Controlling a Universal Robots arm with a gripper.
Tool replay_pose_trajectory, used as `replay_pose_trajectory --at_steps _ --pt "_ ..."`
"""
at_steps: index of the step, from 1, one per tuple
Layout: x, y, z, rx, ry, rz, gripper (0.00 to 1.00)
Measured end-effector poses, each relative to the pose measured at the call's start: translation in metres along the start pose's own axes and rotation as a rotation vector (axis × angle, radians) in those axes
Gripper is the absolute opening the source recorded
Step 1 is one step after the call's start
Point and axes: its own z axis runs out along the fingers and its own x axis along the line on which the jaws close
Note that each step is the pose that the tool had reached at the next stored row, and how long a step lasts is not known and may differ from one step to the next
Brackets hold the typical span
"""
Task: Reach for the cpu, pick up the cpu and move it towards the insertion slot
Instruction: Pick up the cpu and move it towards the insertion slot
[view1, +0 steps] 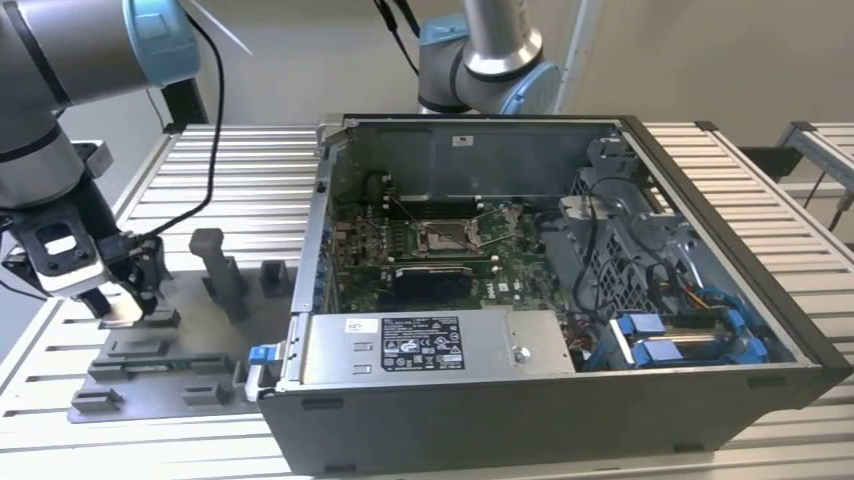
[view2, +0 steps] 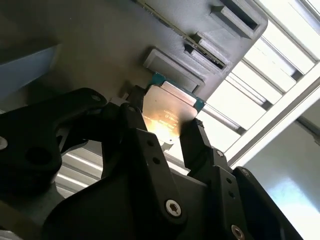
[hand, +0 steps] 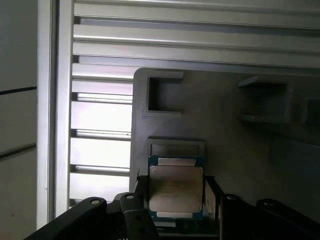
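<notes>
The cpu (hand: 176, 187), a thin pale silvery square with teal corners, sits between my black fingers (hand: 212, 200) in both wrist views, just over a shallow recess of the grey fixture plate (hand: 225, 130). My gripper (view2: 165, 125) is shut on the cpu (view2: 167, 107), one finger pressing each side edge. In the exterior view my gripper (view1: 120, 305) hangs at the left, above the fixture plate (view1: 147, 370). The insertion slot (view1: 441, 235), with a shiny metal frame and a brownish centre, lies on the green board inside the open computer case, well to the right of my gripper.
The open computer case (view1: 721, 330) fills the exterior view's middle and right, with a power supply (view1: 427, 345) along its near side. Grey upright blocks (view1: 214, 265) stand on the fixture plate between my gripper and the case. A second arm (view1: 481, 60) stands behind the case.
</notes>
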Motion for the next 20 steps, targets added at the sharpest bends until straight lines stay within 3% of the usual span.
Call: replay_pose_trajectory --at_steps 10,20 --pt "0.0000 -0.0001 -0.0123 0.0000 0.0000 0.000 0.00" --pt "0.0000 -0.0001 -0.0171 -0.0001 -0.0001 0.000 0.00"
